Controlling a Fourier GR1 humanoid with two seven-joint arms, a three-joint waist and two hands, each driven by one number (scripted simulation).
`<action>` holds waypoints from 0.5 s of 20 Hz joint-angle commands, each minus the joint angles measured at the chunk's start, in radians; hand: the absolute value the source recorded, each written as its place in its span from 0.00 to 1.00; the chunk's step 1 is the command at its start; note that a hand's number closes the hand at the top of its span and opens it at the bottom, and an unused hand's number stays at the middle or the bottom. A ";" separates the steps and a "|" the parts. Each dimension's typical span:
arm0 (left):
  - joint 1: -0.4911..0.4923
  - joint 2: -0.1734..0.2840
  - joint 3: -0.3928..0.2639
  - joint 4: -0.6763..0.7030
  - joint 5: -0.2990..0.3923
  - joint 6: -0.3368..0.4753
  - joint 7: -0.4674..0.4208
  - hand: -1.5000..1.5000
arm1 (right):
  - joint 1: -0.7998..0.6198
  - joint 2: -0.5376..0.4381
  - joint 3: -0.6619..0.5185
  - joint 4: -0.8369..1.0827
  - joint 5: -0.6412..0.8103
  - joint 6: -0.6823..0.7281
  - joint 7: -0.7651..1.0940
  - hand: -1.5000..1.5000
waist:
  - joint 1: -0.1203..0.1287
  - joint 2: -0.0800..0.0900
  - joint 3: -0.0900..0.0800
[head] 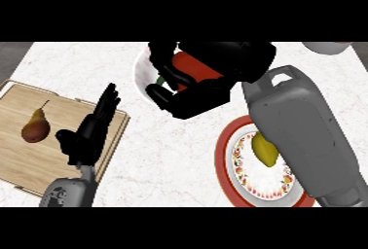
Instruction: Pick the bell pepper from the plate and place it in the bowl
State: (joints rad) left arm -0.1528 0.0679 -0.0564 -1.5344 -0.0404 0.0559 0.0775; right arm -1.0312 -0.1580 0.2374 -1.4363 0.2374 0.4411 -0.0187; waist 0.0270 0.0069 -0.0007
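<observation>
a pear (35, 126) lies on the cutting board (22, 165) at the desk's left, out of the way. the left hand (90, 131) rests there, fingers straight. the right hand (208, 73), fingers clamped on the bell pepper (193, 65), holds it over the bowl (142, 73). right of it, the plate (229, 160) keeps a yellow fruit (265, 150); open desk lies between.

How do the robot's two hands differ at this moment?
The right hand is curled round the red pepper; the left hand holds nothing, its fingers straight. The right hand is over the white bowl; the left is over the edge of the wooden board. Both are black.
</observation>
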 commanded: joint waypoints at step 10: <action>-0.006 -0.034 -0.031 0.017 -0.039 0.023 -0.026 0.50 | -0.152 0.116 0.017 0.701 0.325 -0.354 -0.403 1.00 | 0.011 0.007 0.000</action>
State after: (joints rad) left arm -0.1468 0.0508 -0.0747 -1.5441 -0.0594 0.0655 0.0771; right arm -1.1485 -0.0868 0.2469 -0.9141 0.4879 0.1911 -0.3338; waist 0.0361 0.0113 -0.0006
